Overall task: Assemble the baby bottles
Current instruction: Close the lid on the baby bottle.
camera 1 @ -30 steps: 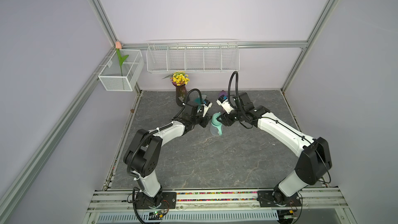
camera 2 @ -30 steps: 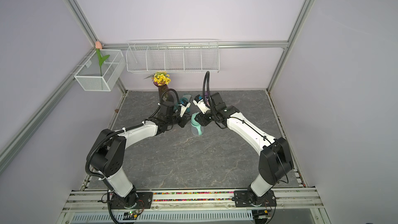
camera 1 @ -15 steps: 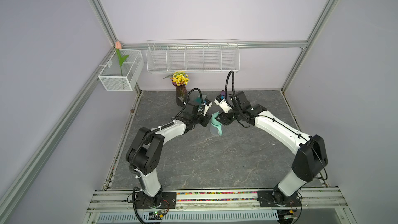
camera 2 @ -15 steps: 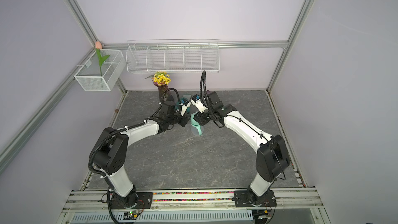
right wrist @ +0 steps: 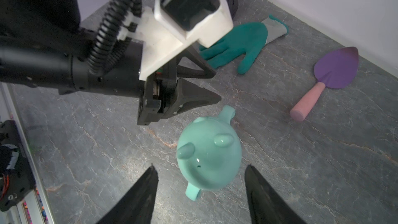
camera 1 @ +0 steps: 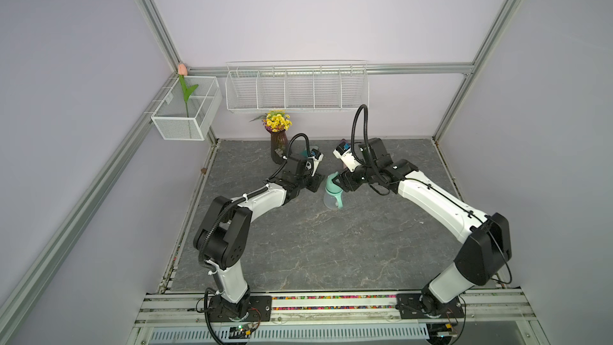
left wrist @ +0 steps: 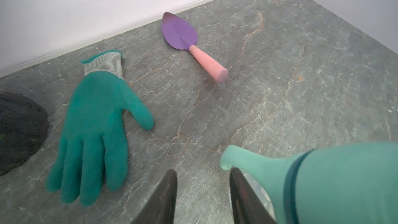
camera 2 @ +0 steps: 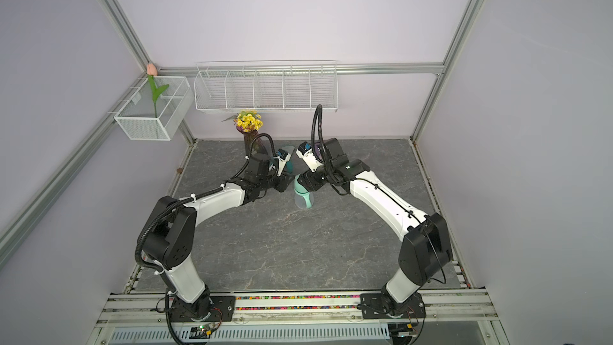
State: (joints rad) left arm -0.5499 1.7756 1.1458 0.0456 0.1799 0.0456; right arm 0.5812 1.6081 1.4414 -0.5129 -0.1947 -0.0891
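Bottle (camera 1: 331, 198) upright, right gripper (right wrist: 200, 165) wide astride cap (right wrist: 209, 158), left gripper (left wrist: 202, 170) narrowly parted alongside, glove (left wrist: 94, 126), trowel (left wrist: 181, 32) near back wall (left wrist: 86, 7).

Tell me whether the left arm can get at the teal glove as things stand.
Probably yes. The teal glove lies flat just ahead of the left hand, with only bare table between them; the bottle stands beside the hand, off that path.

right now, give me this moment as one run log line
stage: baby bottle capped, upright on table | left fingers: open, empty | right fingers: open, flanking cap | nearby: glove, trowel
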